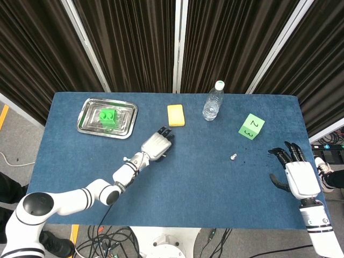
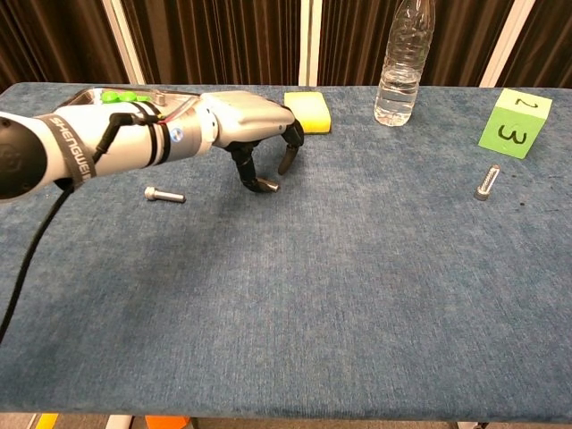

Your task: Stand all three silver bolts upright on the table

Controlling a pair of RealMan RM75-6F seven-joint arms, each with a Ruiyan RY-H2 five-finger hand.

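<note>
Left hand over middle bolt, 1 of 3 bolts already upright.
Leftmost bolt [image 2: 164,194] lies flat; left hand [image 2: 255,130] curls fingertips [image 2: 253,183] around middle bolt [image 2: 267,187], grasp uncertain; right bolt [image 2: 485,182] stands upright; right hand [image 1: 297,174] idles spread, holding nothing.
</note>
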